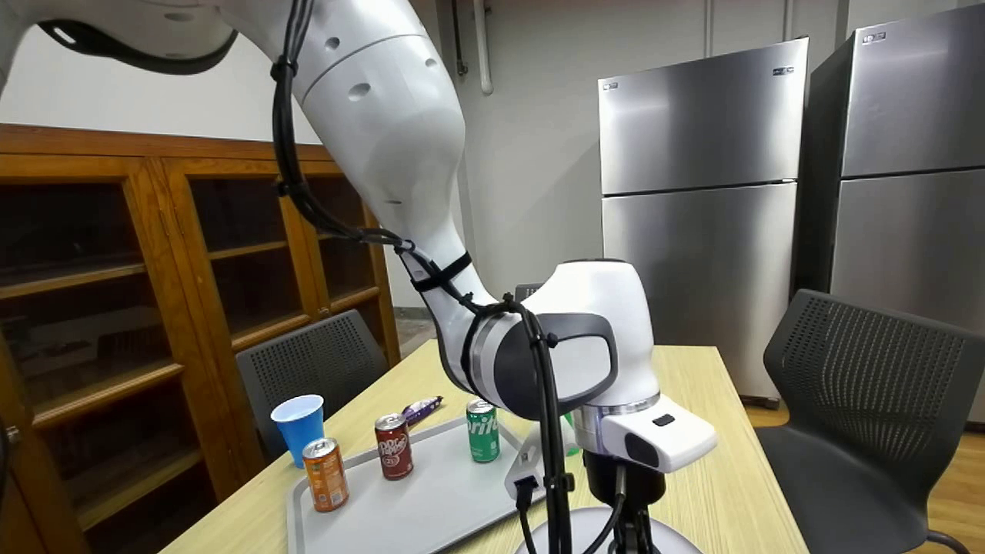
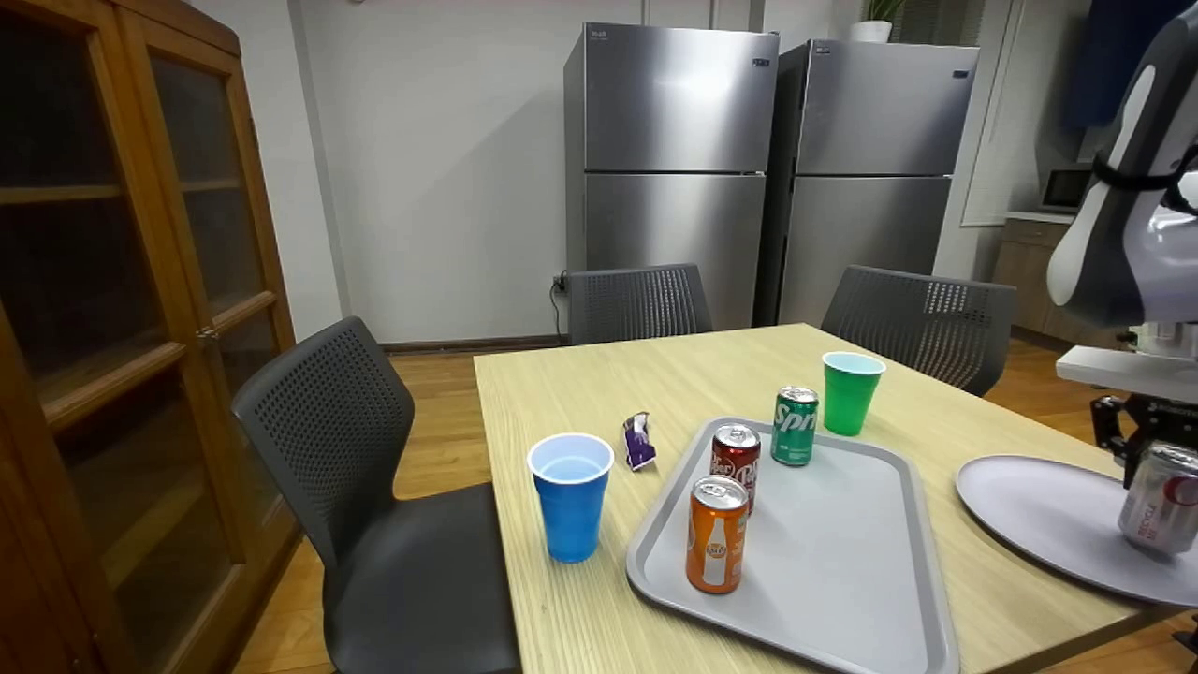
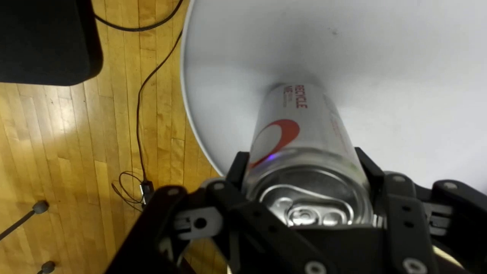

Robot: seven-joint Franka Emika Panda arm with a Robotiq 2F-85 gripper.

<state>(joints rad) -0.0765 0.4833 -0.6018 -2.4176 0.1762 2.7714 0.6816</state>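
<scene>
At one corner of the pale table (image 2: 562, 393) lies a round plate (image 2: 1039, 510); over it my fingers (image 3: 238, 167) hold the silver can (image 3: 300, 110), base contact unclear. I should press evenly from both sides, because thin metal may dent.

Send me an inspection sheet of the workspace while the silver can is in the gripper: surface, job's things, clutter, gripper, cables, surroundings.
Surface: pale wooden table bearing a grey tray and a round plate; the plate's rim appears to overhang the table edge.
Job's things: silver can at the plate; cannot tell whether its base touches.
Clutter: orange can, red can and green can on the tray; blue cup, green cup and purple wrapper on the table.
Gripper: closed on the silver can near its top.
Cables: black cables strapped along the arm; thin cord on the floor.
Surroundings: chairs, two fridges, wooden cabinet.
</scene>
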